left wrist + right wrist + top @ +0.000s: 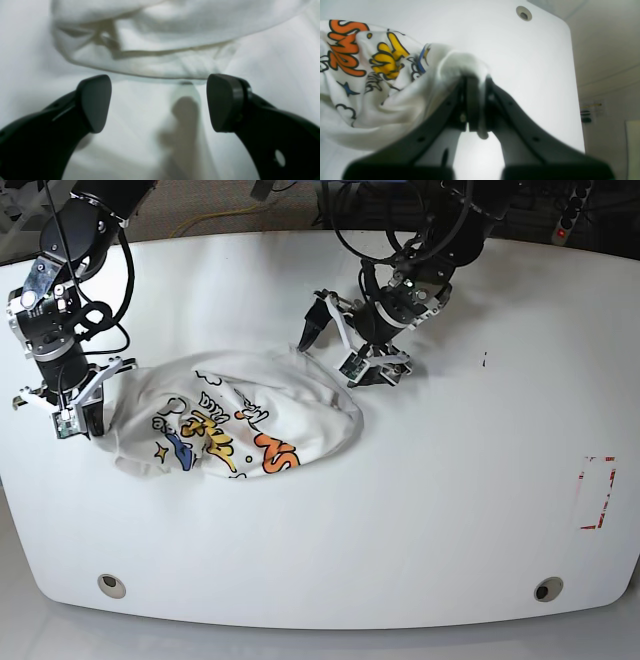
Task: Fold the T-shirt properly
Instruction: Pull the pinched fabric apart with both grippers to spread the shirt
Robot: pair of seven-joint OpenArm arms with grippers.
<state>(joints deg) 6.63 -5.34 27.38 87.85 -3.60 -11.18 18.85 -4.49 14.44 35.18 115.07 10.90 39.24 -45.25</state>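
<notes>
T-shirt (pixel 245 415) pinched in right tool (pixel 475 82)

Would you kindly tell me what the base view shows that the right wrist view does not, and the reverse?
Only the base view shows the open left gripper poised at the shirt's far edge, and the red-marked rectangle on the table. Only the right wrist view shows, close up, the right gripper with its fingers shut on a bunched fold of cloth. Both show the white cotton T-shirt with its orange, yellow and blue cartoon print, crumpled on the white table.
</notes>
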